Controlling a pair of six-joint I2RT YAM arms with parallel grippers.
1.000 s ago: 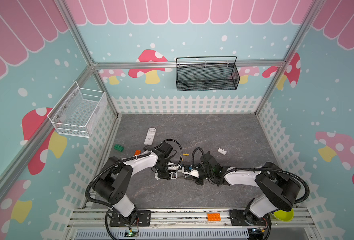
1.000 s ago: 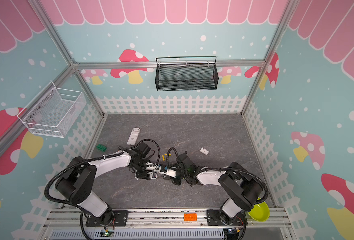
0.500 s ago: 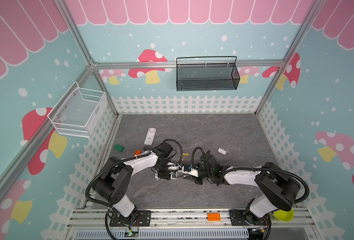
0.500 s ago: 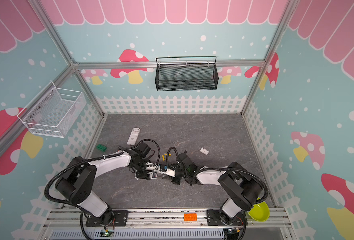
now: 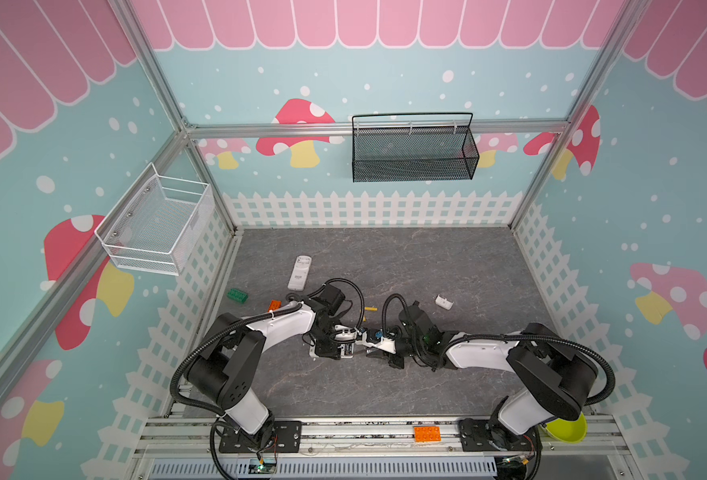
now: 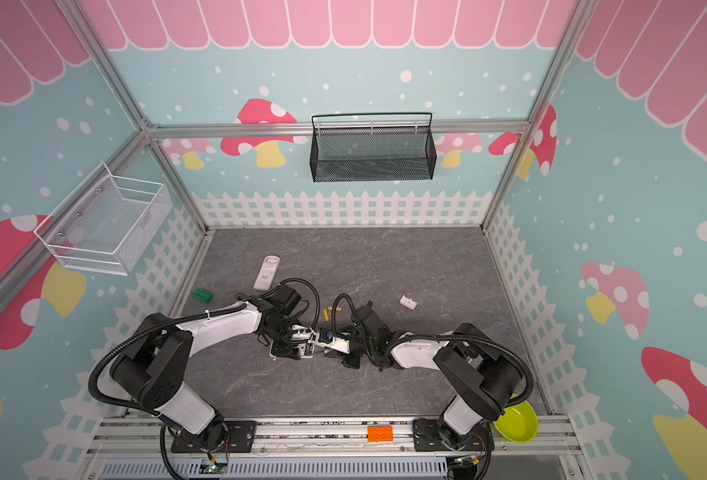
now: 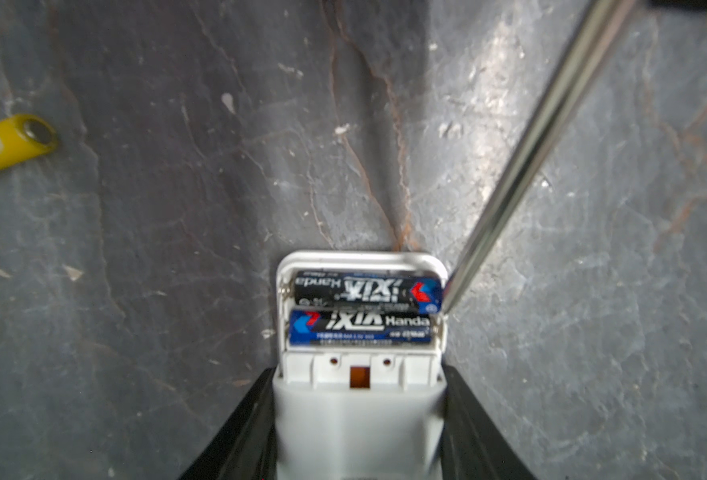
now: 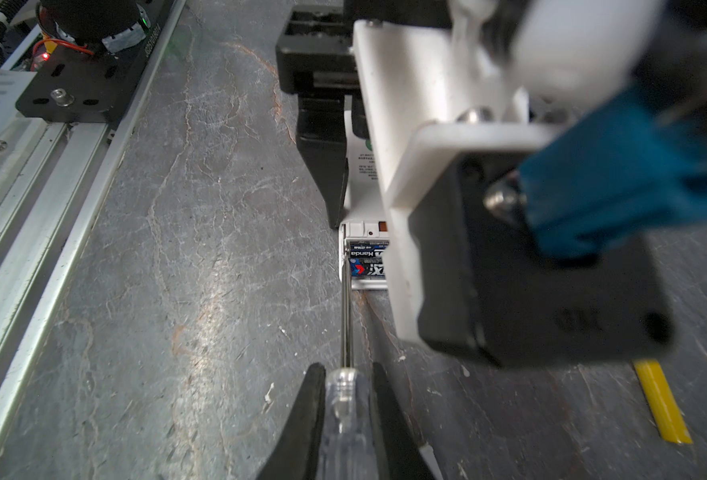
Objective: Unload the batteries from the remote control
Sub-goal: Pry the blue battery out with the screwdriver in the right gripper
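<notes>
Grey stone-look tabletop (image 5: 385, 386), with both arms low and nose to nose at front centre.

- **Left gripper** (image 7: 358, 374): clamped on the white remote (image 7: 360, 424), 1 black finger on each long side. The remote's back faces up and the battery bay is uncovered.
- **In the bay:** 2 black batteries (image 7: 364, 291) sit side by side, crosswise to the remote's length (blue-and-red print, "Handa" readable).
- **Right gripper** (image 8: 347, 370): closed on the clear handle of the screwdriver (image 8: 345, 415). The steel shaft runs from the handle straight to the bay. Its tip is at the end of the battery nearest the remote's end wall, right by the bay's side wall. Can't tell if the tip is under that battery or only against it.
- **Out of the bay:** 2 yellow batteries (image 6: 325, 313) lie loose on the tabletop just behind the grippers, close together and clear of the remote.
- **Battery cover** (image 5: 443, 301): loose, off to the right, well apart from both grippers.
- **Second remote** (image 5: 300, 272): white, lies behind the left arm.
- **Bricks:** a green brick (image 5: 236, 295) is near the left fence, and an orange brick (image 5: 275, 304) is beside the left arm's forearm.
- **Lime bowl** (image 5: 563, 430): at the front right corner, partly behind the right arm's base.
</notes>
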